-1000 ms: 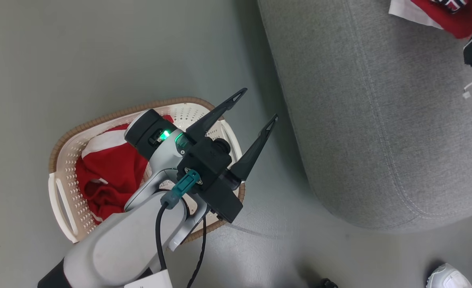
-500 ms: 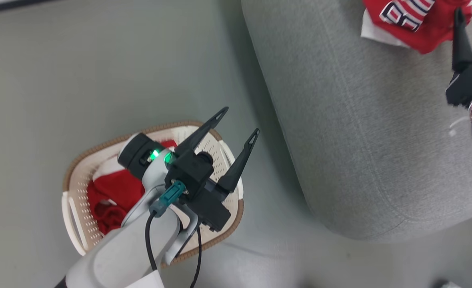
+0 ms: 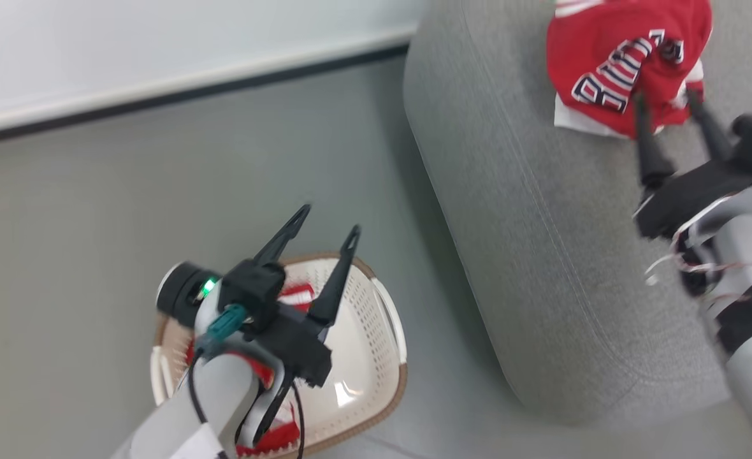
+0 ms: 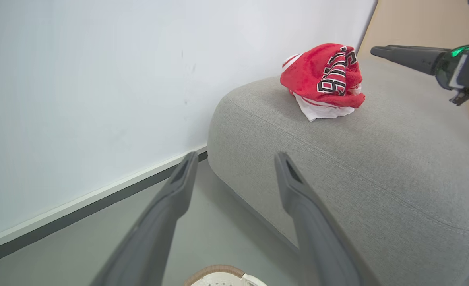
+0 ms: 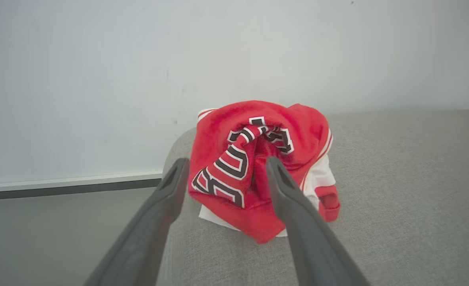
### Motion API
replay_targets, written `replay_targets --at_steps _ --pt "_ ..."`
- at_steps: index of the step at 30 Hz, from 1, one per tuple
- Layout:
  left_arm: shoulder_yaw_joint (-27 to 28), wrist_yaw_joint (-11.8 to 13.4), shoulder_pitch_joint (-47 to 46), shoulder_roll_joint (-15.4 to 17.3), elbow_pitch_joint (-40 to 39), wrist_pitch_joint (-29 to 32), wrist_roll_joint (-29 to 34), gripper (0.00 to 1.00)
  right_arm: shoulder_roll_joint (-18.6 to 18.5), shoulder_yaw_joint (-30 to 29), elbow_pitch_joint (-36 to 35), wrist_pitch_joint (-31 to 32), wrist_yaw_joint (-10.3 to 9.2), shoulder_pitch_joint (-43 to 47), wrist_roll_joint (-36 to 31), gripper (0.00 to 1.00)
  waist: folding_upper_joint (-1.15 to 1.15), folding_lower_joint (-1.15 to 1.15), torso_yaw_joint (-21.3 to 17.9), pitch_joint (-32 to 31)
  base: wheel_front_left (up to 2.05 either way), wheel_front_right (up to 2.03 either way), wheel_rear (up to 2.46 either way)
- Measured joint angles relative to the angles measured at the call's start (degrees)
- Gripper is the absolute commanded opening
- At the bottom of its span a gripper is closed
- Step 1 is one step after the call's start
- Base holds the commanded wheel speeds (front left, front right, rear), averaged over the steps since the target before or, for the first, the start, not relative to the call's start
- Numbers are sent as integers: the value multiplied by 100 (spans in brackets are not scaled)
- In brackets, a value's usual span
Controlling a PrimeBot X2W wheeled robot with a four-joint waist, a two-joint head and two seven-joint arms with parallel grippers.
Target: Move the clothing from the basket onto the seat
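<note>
lying crumpled on the seat's [image 3: 542, 255] far end, a red jersey [image 3: 612, 57] was free of the open, empty right gripper [image 3: 664, 97] beside it; the left gripper [image 3: 328, 218] hung open above the basket [image 3: 366, 319], which held more red clothing [image 3: 297, 298].

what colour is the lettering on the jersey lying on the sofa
Black lettering edged in white, on the red jersey. It shows best in the right wrist view.
</note>
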Motion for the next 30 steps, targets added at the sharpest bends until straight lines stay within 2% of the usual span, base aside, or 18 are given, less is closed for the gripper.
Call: replay_targets --at_steps 8,12,23,30 --pt "564 92 765 44 193 -31 -314 100 387 138 -383 0 5 639 -34 100 0 0 275 -647 0 0 0" --pt "1009 101 1377 192 236 -31 -519 100 576 183 -565 1 -21 1173 -74 100 0 -1 458 -1067 0 0 0" --pt "1812 145 2740 299 -109 -31 -564 100 680 129 -1448 1 -380 2642 -177 100 0 0 803 -1955 0 0 0" --pt "2250 147 3304 271 -391 -31 -407 100 791 147 -2180 1 -601 3273 -289 100 0 0 956 -2240 0 0 0"
